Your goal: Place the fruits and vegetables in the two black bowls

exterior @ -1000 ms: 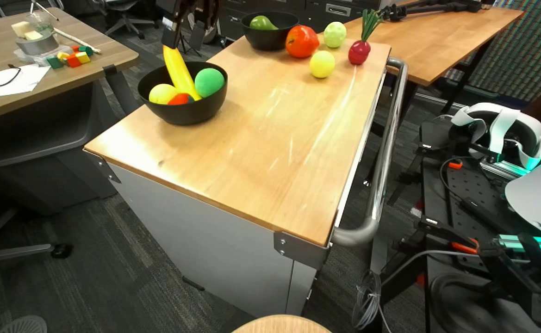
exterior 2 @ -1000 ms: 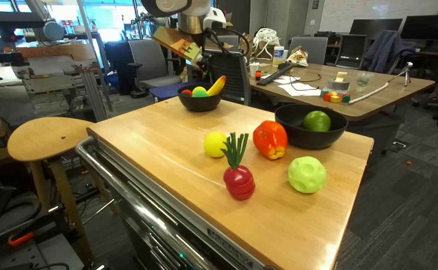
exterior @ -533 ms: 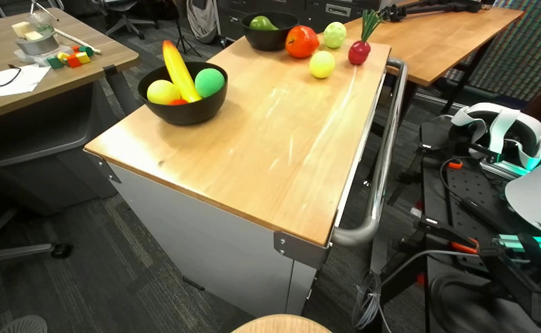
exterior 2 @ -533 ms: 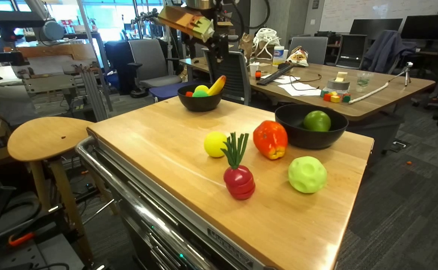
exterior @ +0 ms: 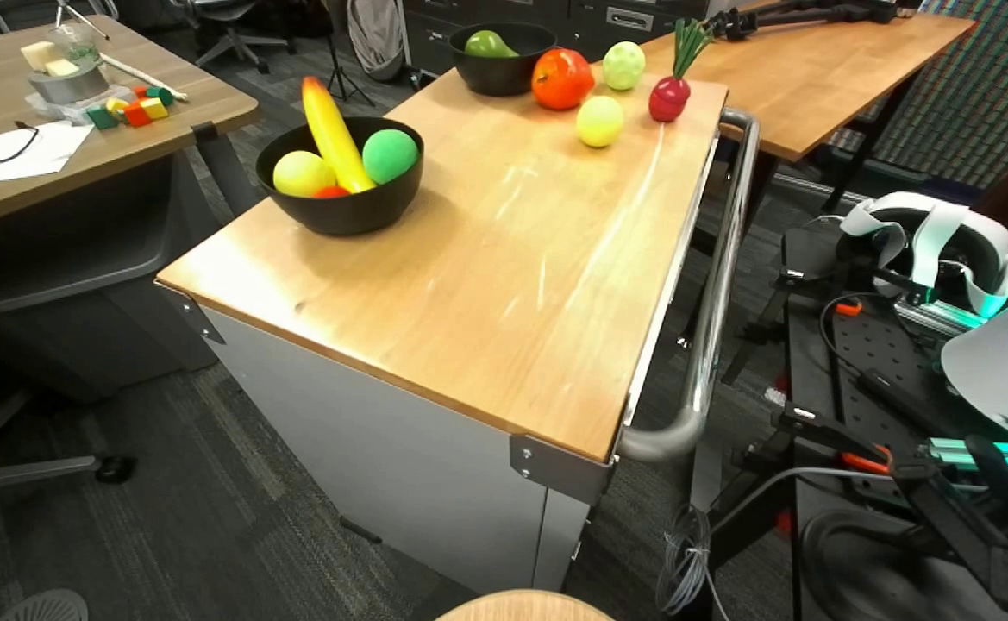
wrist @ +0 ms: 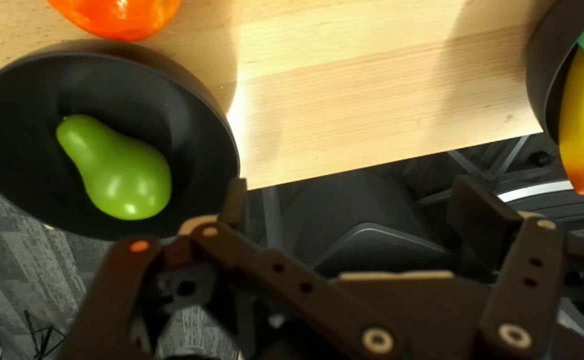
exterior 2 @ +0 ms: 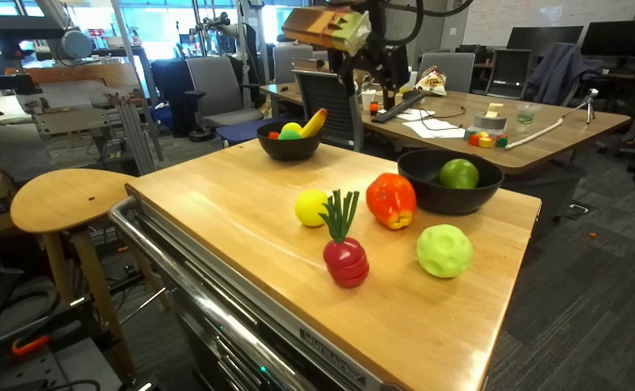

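My gripper (wrist: 350,207) is spread wide, its jaws far apart with nothing between them; I have hold of no piece. I hang raised over the work.

Nearest me is the near black bowl (wrist: 202,155), and in it the green pear (wrist: 122,172) lies on its side, alone, with plenty of room around it. Just outside sits the red-orange fruit (exterior 2: 391,201); whether it touches the wall I cannot tell.

Farther out, well apart on the wooden top (exterior 2: 225,201), stands the far black bowl (exterior: 344,216). It holds the banana (exterior: 337,138), tilted with one end above the rim, a yellow round fruit (exterior: 303,172), a green ball (exterior: 391,155) and a red piece (exterior: 331,191) mostly hidden among them. That makes five pieces I can count as done; more could lie underneath.

Left to do are four, all loose on the wood: the red-orange fruit, a yellow ball (exterior 2: 310,208), a red radish (exterior 2: 346,262) with its leaves standing up, and a pale dimpled ball (exterior 2: 445,251). I judge myself a little past halfway, and between pieces. The far black bowl looks crowded to me, so the rest probably belong with the pear. The red-orange fruit seems the natural next one, being the only loose piece in my wrist view.
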`<state>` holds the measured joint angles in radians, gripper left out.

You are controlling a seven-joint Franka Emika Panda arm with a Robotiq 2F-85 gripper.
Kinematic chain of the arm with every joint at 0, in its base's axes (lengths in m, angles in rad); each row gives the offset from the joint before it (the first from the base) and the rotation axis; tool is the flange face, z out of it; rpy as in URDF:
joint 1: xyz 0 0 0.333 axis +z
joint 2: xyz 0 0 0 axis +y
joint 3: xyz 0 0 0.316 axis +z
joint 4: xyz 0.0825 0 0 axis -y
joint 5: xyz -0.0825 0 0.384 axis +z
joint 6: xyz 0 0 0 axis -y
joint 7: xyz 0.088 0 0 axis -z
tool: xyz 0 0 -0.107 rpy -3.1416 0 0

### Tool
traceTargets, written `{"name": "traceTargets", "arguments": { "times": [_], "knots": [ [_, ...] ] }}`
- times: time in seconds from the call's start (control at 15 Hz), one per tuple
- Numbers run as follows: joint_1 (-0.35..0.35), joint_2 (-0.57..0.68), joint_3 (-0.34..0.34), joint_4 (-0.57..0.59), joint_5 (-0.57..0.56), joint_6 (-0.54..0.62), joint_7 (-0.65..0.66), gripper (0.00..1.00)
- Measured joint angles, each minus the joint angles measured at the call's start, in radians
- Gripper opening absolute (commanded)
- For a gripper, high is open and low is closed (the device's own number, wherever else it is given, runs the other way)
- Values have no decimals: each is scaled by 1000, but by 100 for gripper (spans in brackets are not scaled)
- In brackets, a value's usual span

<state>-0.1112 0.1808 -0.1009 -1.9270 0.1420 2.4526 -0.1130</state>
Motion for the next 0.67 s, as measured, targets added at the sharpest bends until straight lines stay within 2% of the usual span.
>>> {"name": "traceTargets", "arguments": {
  "times": [0.2, 0.67],
  "knots": [
    [2, 6, 7, -1, -2, -11, 3, 100],
    [-8, 40, -32, -2, -97, -184, 91, 100]
  ]
}}
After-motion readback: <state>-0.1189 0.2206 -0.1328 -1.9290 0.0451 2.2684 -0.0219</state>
